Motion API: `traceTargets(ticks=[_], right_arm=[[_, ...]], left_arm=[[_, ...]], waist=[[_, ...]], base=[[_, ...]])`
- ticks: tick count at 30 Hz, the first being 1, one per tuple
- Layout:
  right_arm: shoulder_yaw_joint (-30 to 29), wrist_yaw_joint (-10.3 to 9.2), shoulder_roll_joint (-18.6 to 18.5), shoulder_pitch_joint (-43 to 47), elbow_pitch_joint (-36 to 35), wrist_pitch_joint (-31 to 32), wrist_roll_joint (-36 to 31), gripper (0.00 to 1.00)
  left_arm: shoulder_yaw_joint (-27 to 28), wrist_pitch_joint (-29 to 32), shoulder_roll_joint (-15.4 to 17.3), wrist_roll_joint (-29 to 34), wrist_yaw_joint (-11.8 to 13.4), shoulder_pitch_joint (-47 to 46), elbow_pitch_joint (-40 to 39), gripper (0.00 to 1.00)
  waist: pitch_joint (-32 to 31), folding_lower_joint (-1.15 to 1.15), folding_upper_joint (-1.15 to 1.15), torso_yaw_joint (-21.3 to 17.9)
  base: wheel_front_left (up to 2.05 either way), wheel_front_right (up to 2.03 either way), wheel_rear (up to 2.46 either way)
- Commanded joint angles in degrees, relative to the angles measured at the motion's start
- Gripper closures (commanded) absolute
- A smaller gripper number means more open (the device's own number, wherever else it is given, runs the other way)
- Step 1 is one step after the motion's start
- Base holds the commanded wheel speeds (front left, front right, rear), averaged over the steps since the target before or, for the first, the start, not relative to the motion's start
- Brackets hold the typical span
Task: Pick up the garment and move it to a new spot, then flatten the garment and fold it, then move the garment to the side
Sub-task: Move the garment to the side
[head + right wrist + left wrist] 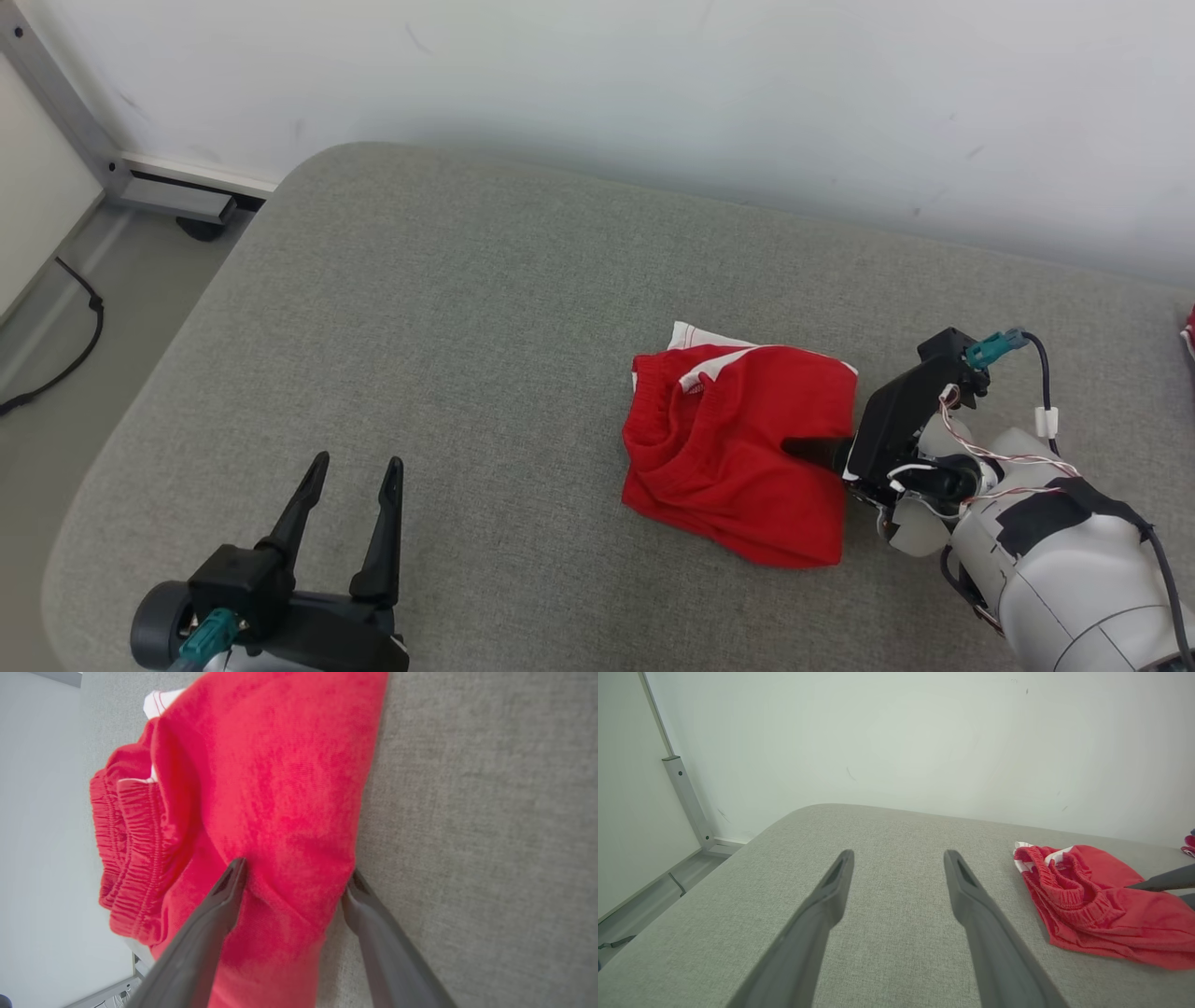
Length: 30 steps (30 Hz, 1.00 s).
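Fingers (224,900) of right gripper (293,879) are starting to close astride garment (738,448) edge | left gripper (899,858) fingers being held spread over bench (420,327)

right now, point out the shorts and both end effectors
shorts (738,457): head view, middle of the red cloth
left end effector (358,460): head view, midway between its fingertips
right end effector (295,870): right wrist view, midway between its fingertips, over the shorts

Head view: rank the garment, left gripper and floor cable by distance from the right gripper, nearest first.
1. Red garment, between the right gripper's open fingers.
2. Left gripper, lower left.
3. Black cable, far left on the floor.
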Motion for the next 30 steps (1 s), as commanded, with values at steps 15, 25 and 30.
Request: traceTargets(ticks=[15, 25, 30], right_arm=[[0.88, -0.01, -1.19, -2.32, -0.08, 0.34, -1.04, 1.00], [3.76, -0.01, -7.35, -6.18, -0.88, 1.01, -4.80, 1.00], [5.91, -0.01, -11.64, -9.89, -0.67, 1.90, -7.84, 1.00]], left_arm=[[1.92, -0.37, -0.50, 0.87, -1.01, 0.40, 0.73, 0.00], [2.28, -0.37, -0.61, 1.44, -1.72, -0.26, 0.10, 0.00], [2.23, -0.36, -0.43, 1.96, -2.42, -1.40, 0.03, 0.00]], waist=[[-0.47, 0.00, 0.00, -1.85], [0.99, 0.00, 0.00, -4.83], [3.08, 0.00, 0.00, -5.73]], base=[[0.00, 0.00, 0.00], [0.00, 0.00, 0.00], [0.00, 0.00, 0.00]])
